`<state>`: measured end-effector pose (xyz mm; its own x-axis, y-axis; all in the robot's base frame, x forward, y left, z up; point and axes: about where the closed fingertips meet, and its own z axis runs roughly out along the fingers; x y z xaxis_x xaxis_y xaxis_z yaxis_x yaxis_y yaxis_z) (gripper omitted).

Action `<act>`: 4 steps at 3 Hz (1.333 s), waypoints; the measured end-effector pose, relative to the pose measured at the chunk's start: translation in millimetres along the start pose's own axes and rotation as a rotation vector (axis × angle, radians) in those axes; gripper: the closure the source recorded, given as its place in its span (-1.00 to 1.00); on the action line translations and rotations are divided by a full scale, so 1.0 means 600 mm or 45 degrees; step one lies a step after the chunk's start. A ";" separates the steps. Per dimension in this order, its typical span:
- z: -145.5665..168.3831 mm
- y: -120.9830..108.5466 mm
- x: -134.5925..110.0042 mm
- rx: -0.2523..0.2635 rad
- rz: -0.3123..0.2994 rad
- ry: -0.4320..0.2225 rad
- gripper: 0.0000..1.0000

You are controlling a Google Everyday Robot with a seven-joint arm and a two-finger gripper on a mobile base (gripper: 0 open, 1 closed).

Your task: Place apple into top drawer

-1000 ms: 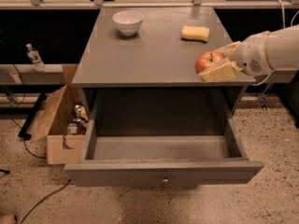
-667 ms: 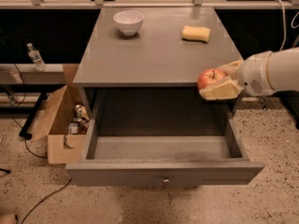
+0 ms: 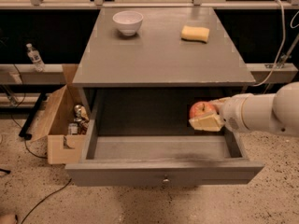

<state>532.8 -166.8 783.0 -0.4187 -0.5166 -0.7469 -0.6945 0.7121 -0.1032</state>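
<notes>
The red apple (image 3: 201, 109) with a yellowish patch is held in my gripper (image 3: 206, 116), which reaches in from the right on a white arm. The gripper is shut on the apple, with one pale finger (image 3: 205, 122) under it. The apple hangs above the right part of the open top drawer (image 3: 163, 148), below the cabinet top's front edge. The drawer is pulled out fully; its grey front panel has a small round knob (image 3: 165, 178). The inside of the drawer shows nothing in it.
A white bowl (image 3: 127, 22) and a yellow sponge (image 3: 195, 33) sit at the back of the grey cabinet top (image 3: 159, 59). A cardboard box (image 3: 58, 120) with items stands on the floor at the left. A water bottle (image 3: 34, 57) stands on a ledge at the left.
My gripper has carried the apple down from cabinet-top level at the right front edge to just above the open drawer's right side, and a little to the left.
</notes>
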 end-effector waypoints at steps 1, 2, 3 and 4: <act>0.010 -0.006 0.005 0.048 0.015 -0.020 1.00; 0.010 -0.006 0.005 0.048 0.015 -0.020 1.00; 0.066 0.005 0.019 -0.026 0.078 -0.061 1.00; 0.125 0.019 0.031 -0.104 0.123 -0.097 1.00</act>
<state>561.1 -132.8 718.9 -0.4425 -0.4077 -0.7987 -0.6999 0.7139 0.0233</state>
